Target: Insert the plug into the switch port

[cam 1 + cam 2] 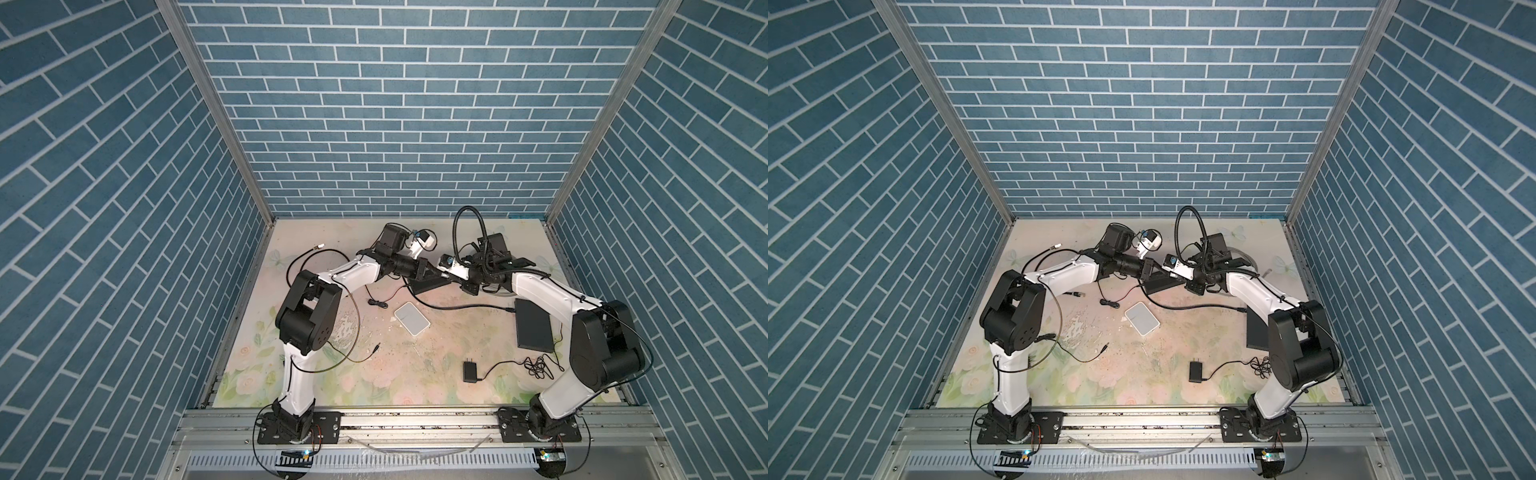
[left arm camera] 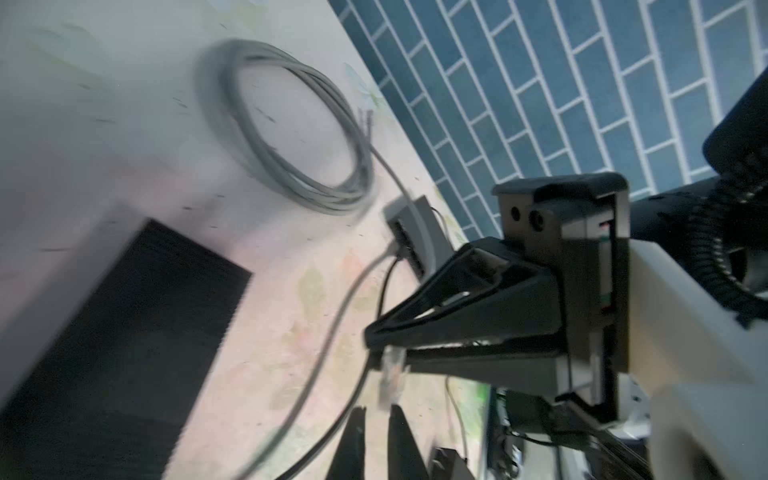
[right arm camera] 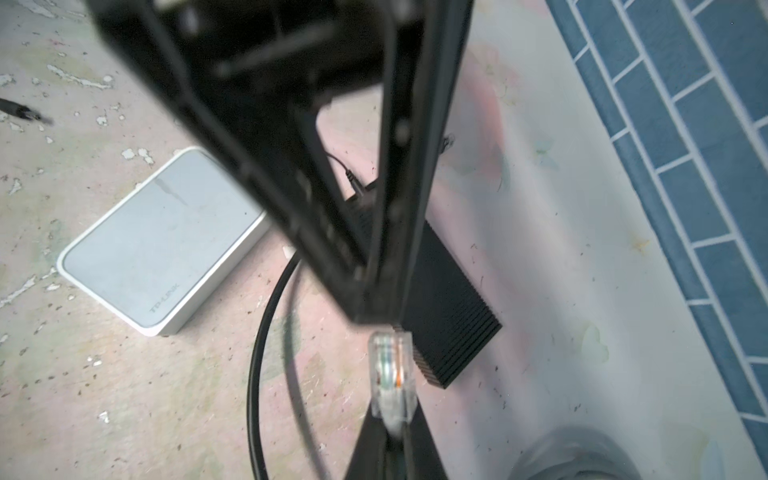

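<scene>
Left wrist: seeing the clear plug (image 2: 392, 374) up off the worktop (image 2: 291, 311), sitting between left tool (image 2: 376, 409) and right tool (image 2: 386, 353) tips. Right wrist — shows right tool clenched on the plug's cable end, left tool slightly open at its nose, can't tell if gripping. Both top views: meeting toward 12 o'clock, over a black ribbed box (image 1: 424, 286).

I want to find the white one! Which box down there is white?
The rounded box in the middle is white. The ribbed box farther back and the flat slab to its right are black.
</scene>
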You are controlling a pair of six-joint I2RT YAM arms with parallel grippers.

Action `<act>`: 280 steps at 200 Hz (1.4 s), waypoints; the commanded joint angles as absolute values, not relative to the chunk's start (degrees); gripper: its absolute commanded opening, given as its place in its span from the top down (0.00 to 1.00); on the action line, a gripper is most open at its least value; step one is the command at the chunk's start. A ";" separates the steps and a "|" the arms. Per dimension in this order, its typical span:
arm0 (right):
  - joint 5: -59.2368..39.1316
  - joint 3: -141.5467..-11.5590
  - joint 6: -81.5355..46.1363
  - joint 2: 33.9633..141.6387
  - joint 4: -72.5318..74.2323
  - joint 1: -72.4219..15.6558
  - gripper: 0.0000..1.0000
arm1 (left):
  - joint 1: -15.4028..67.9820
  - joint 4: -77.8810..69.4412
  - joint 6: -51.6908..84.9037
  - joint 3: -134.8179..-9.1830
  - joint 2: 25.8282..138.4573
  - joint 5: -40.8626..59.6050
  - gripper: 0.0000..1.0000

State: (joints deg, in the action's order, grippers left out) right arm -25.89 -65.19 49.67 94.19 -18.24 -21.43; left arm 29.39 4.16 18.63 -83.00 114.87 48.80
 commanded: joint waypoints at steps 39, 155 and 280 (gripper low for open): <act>-27.36 -67.97 43.67 101.42 -16.47 -15.94 0.93 | 29.28 11.29 14.55 -77.19 110.53 25.17 0.87; -19.54 -97.34 25.94 123.68 -23.79 -14.84 0.93 | 37.45 13.00 19.83 -77.88 117.44 18.30 0.82; -28.86 -118.44 31.34 139.34 -38.47 -19.65 0.91 | 35.77 12.36 22.49 -80.57 119.97 10.10 0.81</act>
State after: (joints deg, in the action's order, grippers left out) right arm -25.89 -114.21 28.77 136.42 -33.93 -18.06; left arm 36.51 11.75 21.89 -79.26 119.70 13.17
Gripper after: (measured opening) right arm 0.089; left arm 0.187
